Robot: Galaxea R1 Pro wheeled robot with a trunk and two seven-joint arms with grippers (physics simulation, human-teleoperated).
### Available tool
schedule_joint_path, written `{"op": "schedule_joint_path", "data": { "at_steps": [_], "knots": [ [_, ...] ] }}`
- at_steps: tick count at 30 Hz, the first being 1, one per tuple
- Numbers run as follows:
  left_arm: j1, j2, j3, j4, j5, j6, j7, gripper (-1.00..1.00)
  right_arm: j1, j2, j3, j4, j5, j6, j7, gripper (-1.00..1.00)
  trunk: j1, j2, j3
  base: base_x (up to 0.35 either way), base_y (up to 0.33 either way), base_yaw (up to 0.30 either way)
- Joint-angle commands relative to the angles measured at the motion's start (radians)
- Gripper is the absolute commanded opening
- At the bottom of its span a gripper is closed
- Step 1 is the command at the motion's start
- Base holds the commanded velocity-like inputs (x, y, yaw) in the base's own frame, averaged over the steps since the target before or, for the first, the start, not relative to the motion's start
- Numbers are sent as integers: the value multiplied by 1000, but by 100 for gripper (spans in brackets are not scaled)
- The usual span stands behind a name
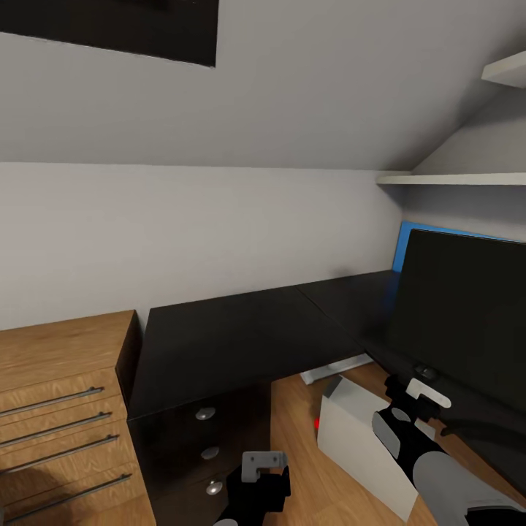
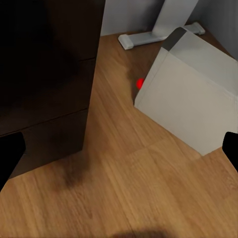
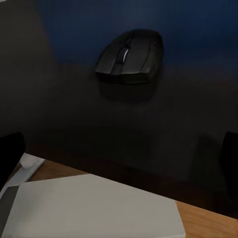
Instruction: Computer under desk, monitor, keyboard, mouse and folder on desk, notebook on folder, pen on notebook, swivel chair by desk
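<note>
No writing or brand is showing anywhere. In the head view, the L-shaped desk [image 1: 241,336] is spreading its glossy black top into the wall corner, with the black drawer unit [image 1: 208,446] and its round silver knobs under the near left end, beside a light-wood drawer chest [image 1: 62,409]. The black monitor [image 1: 467,314] is standing on the desk's right wing in front of a blue wall panel [image 1: 409,241], and the small dark mouse [image 1: 426,374] is lying near the desk's front edge, just below the screen. The light grey computer [image 1: 365,446], its red dot at a lower corner, is sitting on the wood floor [image 1: 296,431] under that wing. The left gripper [image 1: 261,475] is hanging low before the drawers; the right gripper [image 1: 416,402] is hovering beside the mouse. In the left wrist view, the computer [image 2: 193,99] is leaning beside a white desk leg [image 2: 163,27]; the dark fingertips [image 2: 9,153] are standing wide apart, holding nothing. In the right wrist view, the rounded mouse [image 3: 130,55] is resting on the black top beyond the computer [image 3: 94,208], with the fingertips [image 3: 10,153] spread wide and empty.
</note>
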Motion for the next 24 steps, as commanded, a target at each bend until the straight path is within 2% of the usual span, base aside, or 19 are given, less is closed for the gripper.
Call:
{"op": "schedule_joint_path", "data": {
  "at_steps": [1, 10, 20, 24],
  "knots": [
    [-1, 0, -1, -1, 4, 4, 7, 100, -1, -1, 6, 0, -12, -6, -3, 100, 0, -1, -1, 0, 0, 0],
    [-1, 0, -2, -1, 3, 4, 7, 100, -1, -1, 9, 4, -7, -57, -8, 100, 0, -1, -1, 0, 0, 0],
    [-1, -1, -2, -1, 3, 3, 7, 100, -1, -1, 14, 6, -3, -70, -34, 100, 0, -1, -1, 0, 0, 0],
    [-1, -1, -2, -1, 2, 3, 7, 100, -1, -1, 16, 6, -1, -70, -39, 100, 15, -29, -14, 0, 0, 0]
  ]
}}
